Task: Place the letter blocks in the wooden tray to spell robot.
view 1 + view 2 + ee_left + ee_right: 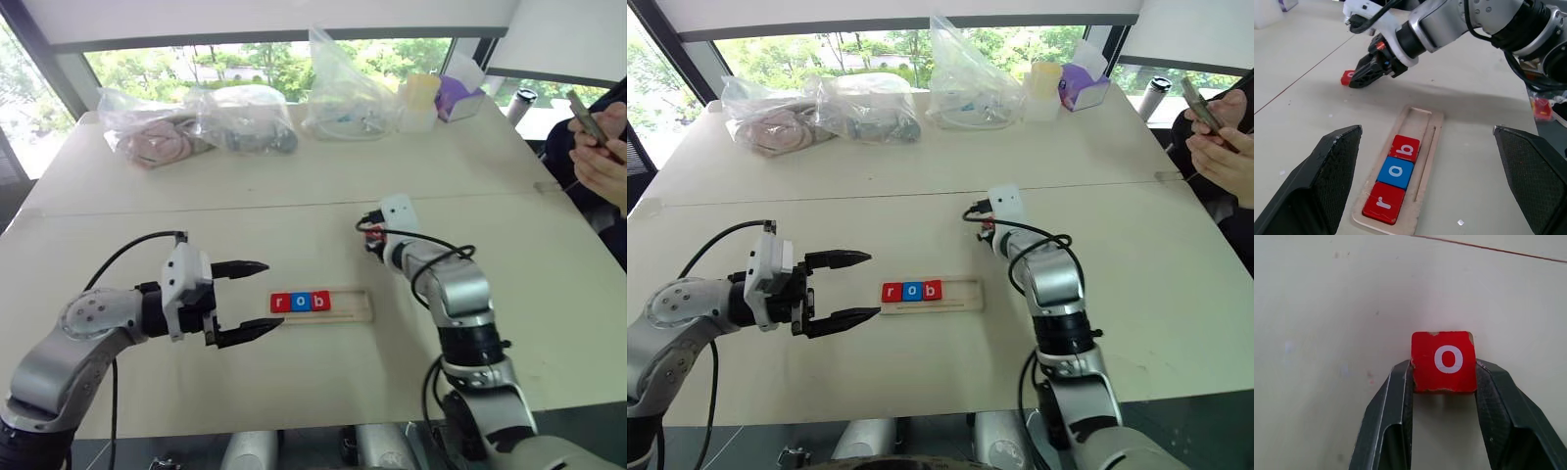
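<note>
A broad cream matte tabletop (294, 196) is lying beneath bright windows with green trees behind. At its far edge, crinkled clear plastic bags (245, 119) are sitting beside a purple tissue box (458, 98). A person's hands (600, 147) are holding a phone at the right side.

The long narrow pale wooden tray (1422, 161) with a thin raised rim is resting mid-table, holding three flat square tiles in a row: a red r block (1383, 203), a blue o block (1396, 172) and a red b block (1405, 148); its right end is lying bare.

Beyond the tray's right end, the right gripper (1444, 382) is clamping a red o block (1443, 361) between its textured black fingers on the tabletop. The left gripper (245, 304) is hanging just left of the tray, its fingers spread wide.
</note>
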You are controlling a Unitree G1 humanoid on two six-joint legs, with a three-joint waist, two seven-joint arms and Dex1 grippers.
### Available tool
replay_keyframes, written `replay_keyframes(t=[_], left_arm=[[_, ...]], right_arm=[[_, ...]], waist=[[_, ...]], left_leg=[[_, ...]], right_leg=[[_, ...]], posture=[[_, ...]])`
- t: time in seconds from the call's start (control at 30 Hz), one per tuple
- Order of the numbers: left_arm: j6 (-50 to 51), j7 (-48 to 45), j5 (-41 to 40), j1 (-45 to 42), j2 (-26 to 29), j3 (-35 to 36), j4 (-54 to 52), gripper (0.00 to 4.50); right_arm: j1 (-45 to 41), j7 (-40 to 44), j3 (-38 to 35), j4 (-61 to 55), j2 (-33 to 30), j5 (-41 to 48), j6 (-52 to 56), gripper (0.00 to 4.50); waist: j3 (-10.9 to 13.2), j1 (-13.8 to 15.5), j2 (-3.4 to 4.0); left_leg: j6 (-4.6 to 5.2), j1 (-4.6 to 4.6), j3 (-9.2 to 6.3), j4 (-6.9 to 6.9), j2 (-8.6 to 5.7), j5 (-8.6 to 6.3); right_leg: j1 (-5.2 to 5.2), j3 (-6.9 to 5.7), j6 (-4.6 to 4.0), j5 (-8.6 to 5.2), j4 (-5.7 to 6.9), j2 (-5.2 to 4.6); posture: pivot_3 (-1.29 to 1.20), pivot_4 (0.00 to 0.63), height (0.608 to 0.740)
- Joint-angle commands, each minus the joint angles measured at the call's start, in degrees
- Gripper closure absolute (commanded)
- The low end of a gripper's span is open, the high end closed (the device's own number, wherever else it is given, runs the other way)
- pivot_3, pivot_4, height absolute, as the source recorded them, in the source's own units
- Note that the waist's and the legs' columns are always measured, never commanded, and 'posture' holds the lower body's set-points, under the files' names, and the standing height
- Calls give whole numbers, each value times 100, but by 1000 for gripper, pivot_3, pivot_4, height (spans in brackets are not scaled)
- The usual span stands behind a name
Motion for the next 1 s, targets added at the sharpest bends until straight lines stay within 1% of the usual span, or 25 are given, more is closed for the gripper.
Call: replay_keyframes(t=[0.03, 0.07, 0.1, 0.17, 0.27, 0.3, 0.37, 0.47, 0.53, 0.57, 0.6, 0.67, 0.7, 0.73, 0.8, 0.83, 0.87, 0.93, 1.0], left_arm=[[-187, -59, 38, -59, -70, -93, 44, 0], [-219, -96, 56, -77, -100, -143, 95, 0], [-261, -126, 89, -109, -127, -200, 161, 0], [-323, -168, 150, -167, -169, -281, 257, 0], [-344, -272, 125, -329, -203, -346, 402, 0], [-342, -296, 113, -359, -206, -356, 421, 0], [-282, -346, 48, -447, -205, -372, 430, 0], [-189, -384, -46, -600, -216, -372, 468, 0], [-141, -406, -75, -724, -211, -378, 530, 0], [-138, -430, -76, -775, -211, -383, 562, 0], [-143, -453, -67, -803, -208, -388, 587, 0], [-152, -481, -50, -822, -206, -397, 610, 0], [-152, -488, -44, -819, -204, -401, 610, 0], [-159, -499, -32, -817, -203, -407, 617, 0], [-168, -510, -13, -811, -207, -416, 621, 0], [-170, -515, -5, -817, -211, -419, 630, 0], [-172, -509, 8, -826, -216, -427, 625, 0], [-178, -514, 23, -843, -217, -430, 636, 0], [-176, -477, 37, -855, -233, -433, 618, 0]], right_arm=[[252, 507, -356, -1872, -582, 527, 1488, 3358], [515, 647, -487, -2428, -763, 698, 1926, 3358], [821, 723, -600, -2841, -868, 836, 2134, 3358], [1275, 751, -786, -3338, -958, 1018, 2278, 3358], [1868, 515, -1103, -3593, -666, 1093, 2278, 3358], [1941, 448, -1149, -3613, -617, 1120, 2278, 3358], [2055, 269, -1295, -3583, -298, 1163, 2278, 3358], [2136, 36, -1392, -3527, 20, 1188, 2278, 3358], [2117, -83, -1425, -3517, 139, 1205, 2278, 2297], [2074, -102, -1444, -3520, 137, 1234, 2278, 1932], [2006, -52, -1442, -3536, 22, 1303, 2278, 1423], [1851, 232, -1360, -3580, -445, 1536, 2278, 458], [1728, 604, -1263, -3596, -952, 1740, 2262, 56], [1669, 1141, -1154, -3563, -1582, 1961, 1911, 56], [1655, 2153, -1045, -3361, -2610, 2280, 1041, 56], [1694, 2595, -1008, -3149, -3009, 2309, 484, 56], [1784, 3117, -998, -2831, -3362, 2249, -306, 56], [1914, 3683, -965, -2412, -3732, 2159, -1321, 56], [2066, 4640, -704, -1443, -4085, 1824, -2984, 56]], waist=[[1, -3, 1], [1, 3, 2], [-2, -1, -3], [-4, -9, -7], [-3, -24, -5], [-2, -36, -3], [-3, -31, -4], [-3, -11, -4], [-3, -6, -3], [-3, -9, -4], [-3, -11, -4], [0, -13, 0], [2, -14, 2], [4, -10, 5], [6, -4, 4], [7, -6, 2], [7, -9, -4], [8, -11, -8], [9, -14, -10]], left_leg=[[0, -5, -1, 1, -1, 0], [0, -4, -1, 1, -1, 0], [1, -4, -2, 0, -1, -1], [4, -1, -6, -1, 1, -3], [4, 4, -3, -1, 4, -3], [4, 4, -3, 0, 5, -3], [4, 6, 1, 1, 5, -2], [4, 5, -2, 2, 5, -2], [4, 2, -2, 1, 5, -2], [4, 1, -2, 1, 4, -2], [4, 0, -2, 1, 4, -2], [4, -1, -1, 1, 2, -2], [4, -2, 0, 3, 2, -2], [4, -3, 0, 4, 0, -2], [4, -4, -1, 6, -2, -3], [5, -4, -1, 6, -1, -3], [5, -3, -2, 2, -1, -3], [15, -2, -1, 2, 3, -9], [16, -2, 1, 3, 3, -9]], right_leg=[[-3, 0, 2, -1, -1, -3], [-3, 0, 3, 0, -1, -2], [-3, -1, 3, -1, -2, -2], [-2, -6, 4, -3, -2, 3], [-2, -6, 16, -13, 1, 6], [-2, -6, 16, -13, 1, 8], [-2, -3, 9, -9, 1, 7], [-2, -4, 10, -9, 0, 8], [-2, -4, 10, -9, -1, 6], [-2, -4, 7, -7, -2, 6], [-2, -4, 6, -6, -4, 5], [-2, -4, 6, -6, -5, 3], [-2, -3, 7, -7, -4, 1], [-2, -4, 7, -7, -6, 0], [0, -6, 13, -11, -10, -3], [0, -8, 15, -13, -11, -1], [1, -9, 17, -15, -14, 0], [3, -9, 20, -17, -14, 6], [3, -9, 23, -17, -13, 6]], posture=[[0, 150, 740], [0, 150, 740], [0, 150, 740], [0, 150, 740], [0, 150, 740], [0, 150, 740], [0, 150, 740], [0, 150, 740], [0, 150, 740], [0, 150, 740], [0, 150, 740], [0, 150, 740], [0, 150, 740], [0, 150, 740], [0, 150, 740], [0, 150, 740], [0, 150, 740], [0, 150, 740], [0, 150, 740]])
